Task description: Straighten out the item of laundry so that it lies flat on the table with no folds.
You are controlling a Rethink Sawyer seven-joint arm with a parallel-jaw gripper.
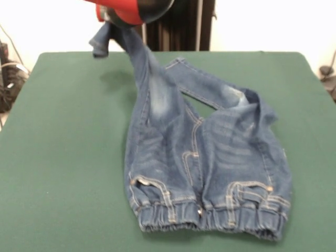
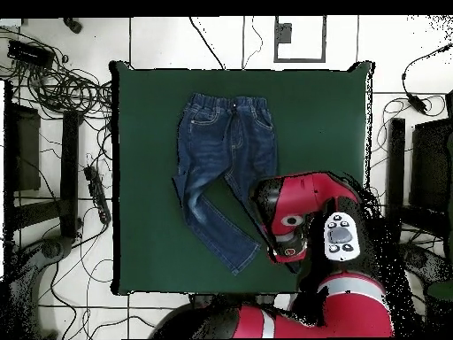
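Note:
The blue denim jeans lie on the dark green table with the gathered waistband toward the front edge. One leg is pulled up off the table to my gripper at the top edge, and its cuff hangs over beside the gripper. The gripper is shut on this leg, with its tips mostly hidden by cloth and arm. The other leg lies bent across the table with a fold at the knee. In the overhead view the jeans lie mid-table. The red arm covers the gripper and the held leg.
The robot's dark pedestal stands behind the table's far edge. Cables and dark equipment lie on the floor beside the table. More gear stands on the other side.

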